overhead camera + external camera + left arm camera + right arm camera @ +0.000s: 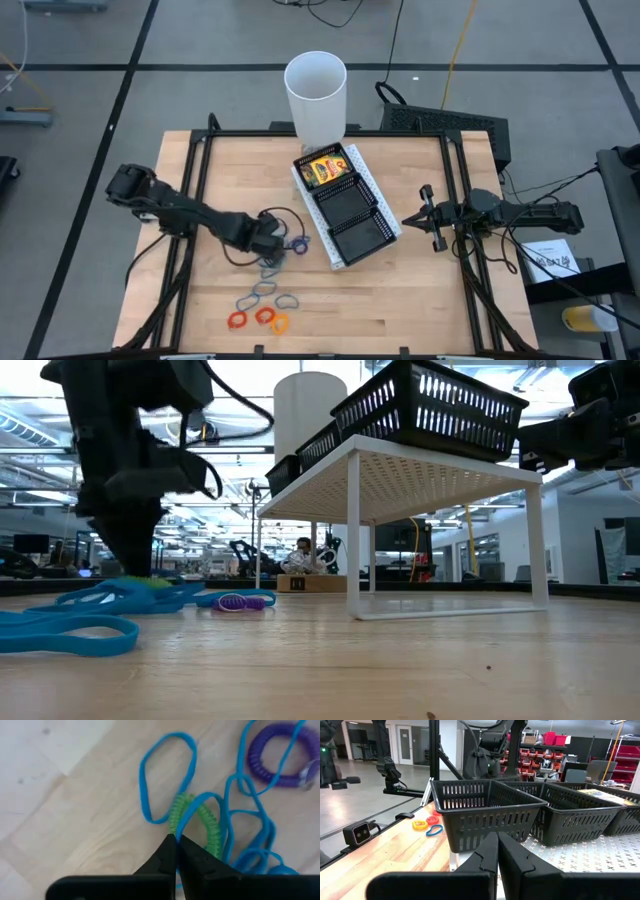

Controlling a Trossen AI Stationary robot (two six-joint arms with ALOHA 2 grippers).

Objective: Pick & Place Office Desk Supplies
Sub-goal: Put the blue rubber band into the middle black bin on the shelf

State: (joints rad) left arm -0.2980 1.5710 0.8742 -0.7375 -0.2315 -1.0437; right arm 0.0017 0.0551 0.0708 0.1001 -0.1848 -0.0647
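Step in hand, by judgement: pick-up of a band from the cluster on the table point(400, 270), left of the black mesh tray point(352, 215). Left gripper point(176, 840) down at the green coiled band point(210, 827), jaws closed, seemingly pinching a blue loop point(165, 775) crossing it. Right gripper point(497, 837) idle beside tray, jaws shut, empty. Next: straight lift, check for tangled neighbours. Crayon box point(325, 168) in tray's end compartment; lettering unreadable

Room as I see it remotely: grey tiled floor point(90, 100) with dark seams, cables trailing across it. Light wooden tabletop point(400, 290) in a black frame. Beyond: open hall, bright ceiling strip lights point(560, 430), red storage bins point(555, 739) on shelving, one seated person point(303, 556) far off.
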